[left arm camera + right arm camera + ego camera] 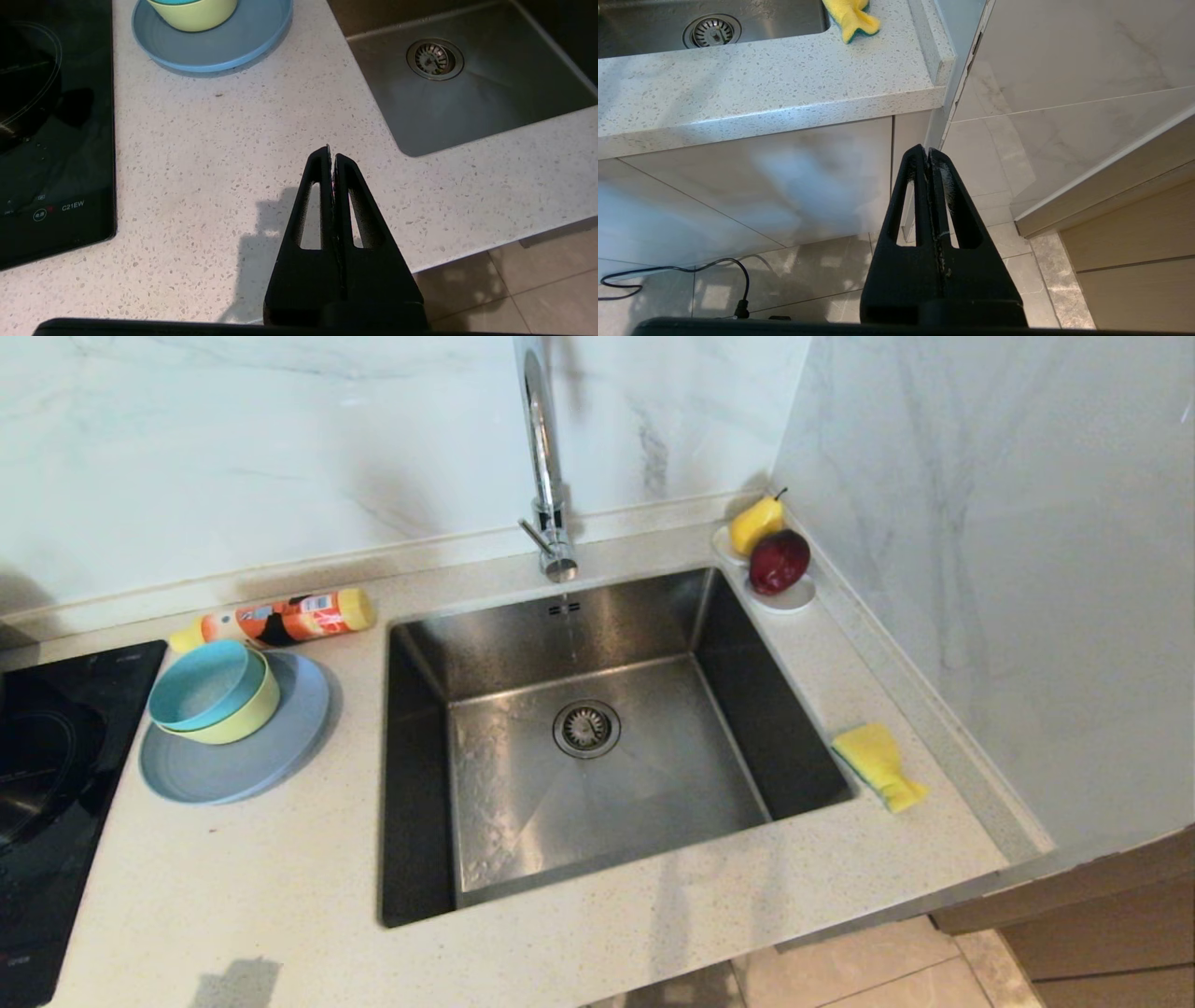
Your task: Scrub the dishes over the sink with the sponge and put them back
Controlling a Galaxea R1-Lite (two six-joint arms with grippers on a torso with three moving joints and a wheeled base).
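The dishes stand stacked left of the sink (579, 747): a teal bowl (201, 683) inside a yellow-green bowl (245, 717) on a grey-blue plate (271, 751). The sponge (878, 765) lies on the counter right of the sink, yellow face up. No water runs from the faucet (546, 476). My left gripper (331, 156) is shut and empty above the counter's front part, left of the sink and near of the plate (219, 44). My right gripper (927, 154) is shut and empty, low in front of the cabinet, below the counter edge. Neither arm shows in the head view.
An orange detergent bottle (280, 619) lies behind the dishes. A black induction hob (47, 784) fills the counter's left end. A white dish (789, 597) with a pear and a red fruit sits in the back right corner by the marble wall (980, 523).
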